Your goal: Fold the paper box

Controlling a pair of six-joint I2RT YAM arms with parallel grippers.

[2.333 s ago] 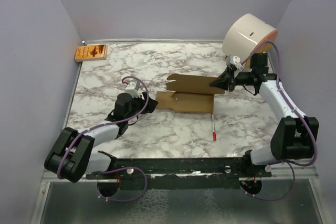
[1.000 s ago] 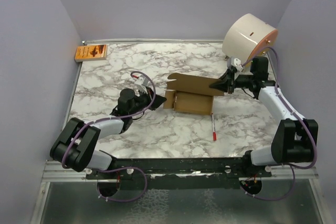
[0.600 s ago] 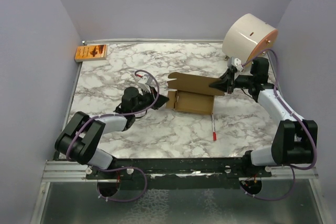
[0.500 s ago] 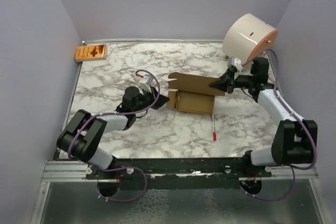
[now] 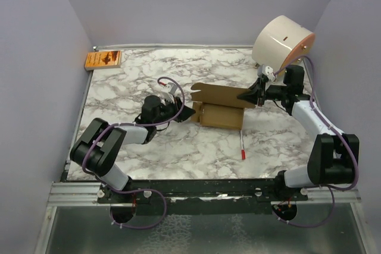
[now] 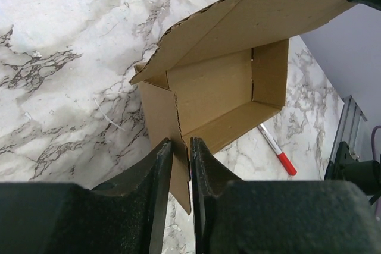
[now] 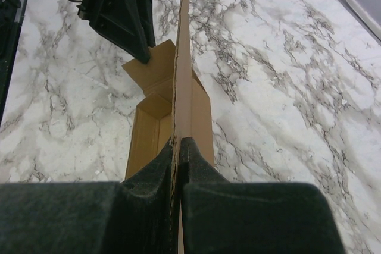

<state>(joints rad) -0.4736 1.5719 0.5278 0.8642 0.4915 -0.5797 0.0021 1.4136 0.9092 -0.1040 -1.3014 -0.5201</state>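
The paper box (image 5: 220,114) is brown cardboard, an open oblong tray at mid-table with its long lid panel standing up along the far side. My right gripper (image 5: 243,96) is shut on the right end of that lid, which I see edge-on in the right wrist view (image 7: 179,142). At the box's left end is my left gripper (image 5: 186,111). In the left wrist view its fingers (image 6: 181,147) stand slightly apart around the end flap (image 6: 159,111), with a narrow gap showing. The inside of the paper box (image 6: 220,87) lies open beyond the flap.
A white pen with a red cap (image 5: 242,145) lies on the marble just in front of the box's right end. A big white cylinder (image 5: 283,41) sits at the back right, close behind my right arm. A small orange packet (image 5: 103,59) lies in the back left corner.
My left gripper has moved right along the table, swinging the end flap in against the box's left end, and its jaws have nearly closed. The right gripper has kept still.
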